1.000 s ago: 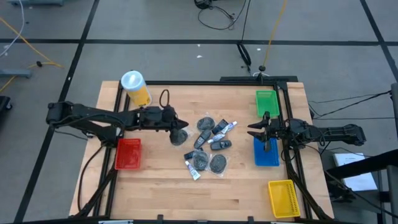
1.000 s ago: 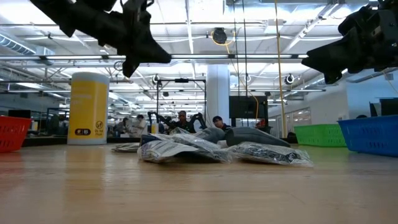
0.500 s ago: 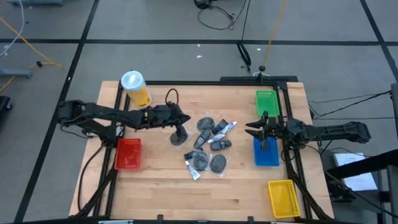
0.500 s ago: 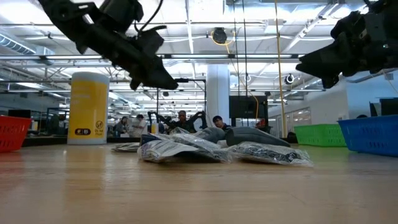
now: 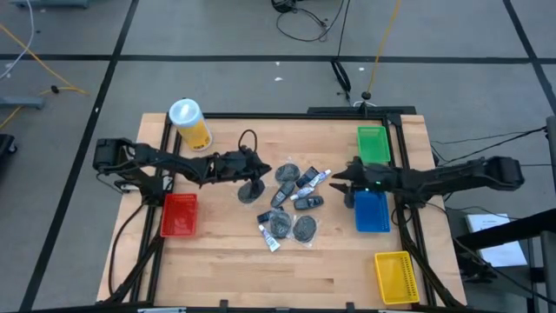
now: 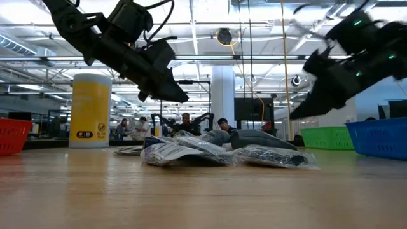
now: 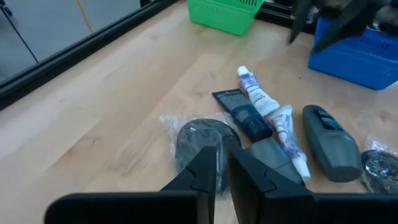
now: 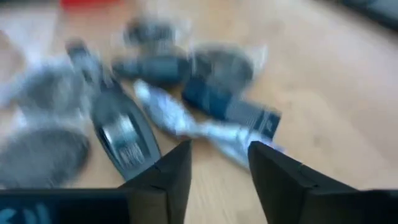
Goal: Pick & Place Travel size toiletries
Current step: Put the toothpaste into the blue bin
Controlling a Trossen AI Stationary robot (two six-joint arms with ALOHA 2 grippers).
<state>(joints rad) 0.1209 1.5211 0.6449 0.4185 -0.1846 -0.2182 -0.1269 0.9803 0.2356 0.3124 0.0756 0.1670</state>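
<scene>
The travel size toiletries (image 5: 291,202) lie in a loose pile on the table's middle: round dark grey packets, small dark bottles and thin white-blue tubes. My left gripper (image 5: 263,171) hovers above the pile's left side with its fingers shut and empty. In the left wrist view this gripper (image 7: 222,165) points at a round packet (image 7: 198,138) beside a tube (image 7: 257,96). My right gripper (image 5: 337,180) hangs open at the pile's right side, above the table. Its wrist view shows the gripper (image 8: 219,155) over a tube (image 8: 186,124) and a dark bottle (image 8: 124,134).
A red bin (image 5: 179,215) sits left of the pile. The green bin (image 5: 373,143), blue bin (image 5: 372,211) and yellow bin (image 5: 393,276) line the right edge. A big yellow canister (image 5: 191,123) stands at the far left. Bare wood lies along the near edge.
My left gripper has moved toward the table's right and downward toward the pile, tipping its fingers lower. My right gripper has swung from above the blue bin toward the table's left, reaching the pile's right side and dropping lower. The toiletries have stayed where they were.
</scene>
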